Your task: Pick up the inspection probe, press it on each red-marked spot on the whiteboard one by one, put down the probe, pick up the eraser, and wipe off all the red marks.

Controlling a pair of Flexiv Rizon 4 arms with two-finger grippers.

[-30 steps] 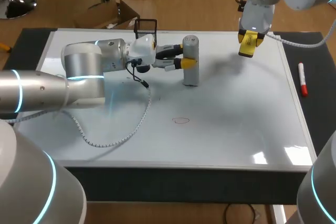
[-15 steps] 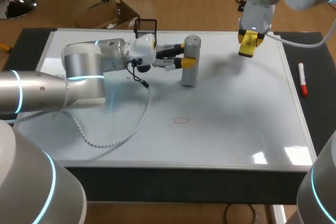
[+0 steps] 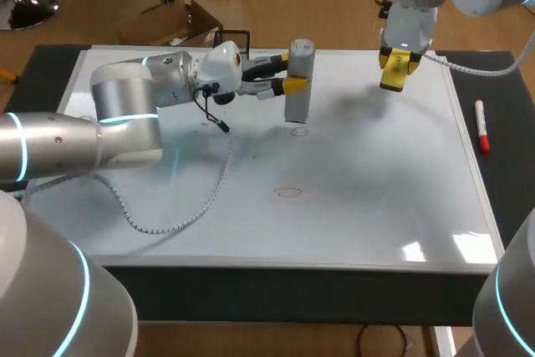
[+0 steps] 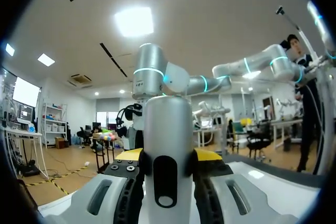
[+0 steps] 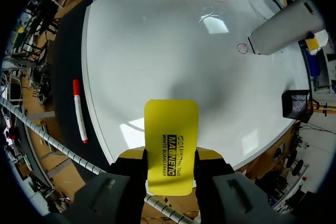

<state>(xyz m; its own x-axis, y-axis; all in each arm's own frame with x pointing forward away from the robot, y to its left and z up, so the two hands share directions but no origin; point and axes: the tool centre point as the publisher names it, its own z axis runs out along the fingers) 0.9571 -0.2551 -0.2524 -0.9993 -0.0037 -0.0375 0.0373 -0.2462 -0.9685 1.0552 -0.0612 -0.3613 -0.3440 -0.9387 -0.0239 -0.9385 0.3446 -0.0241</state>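
Note:
My left gripper (image 3: 288, 83) comes in from the side and is shut on the grey cylindrical probe (image 3: 298, 81), which is upright with its foot just above the whiteboard (image 3: 376, 198). In the left wrist view the probe (image 4: 167, 145) fills the gap between the fingers. A small red ring mark (image 3: 299, 131) lies on the board just in front of the probe, and a second red mark (image 3: 288, 192) is nearer the front. My right gripper (image 3: 396, 63) hangs over the board's back right, shut on the yellow eraser (image 3: 392, 79). The right wrist view shows the eraser (image 5: 171, 145), the probe (image 5: 286, 27) and a red mark (image 5: 242, 49).
A red marker (image 3: 481, 125) lies on the dark mat to the right of the whiteboard. A black wire holder (image 3: 234, 39) stands at the board's back edge. The left arm's white coiled cable (image 3: 180, 221) trails across the board's left half.
My left arm has lifted the probe and carried it a little back and left, uncovering the red ring mark beneath it. The right arm and eraser have not moved.

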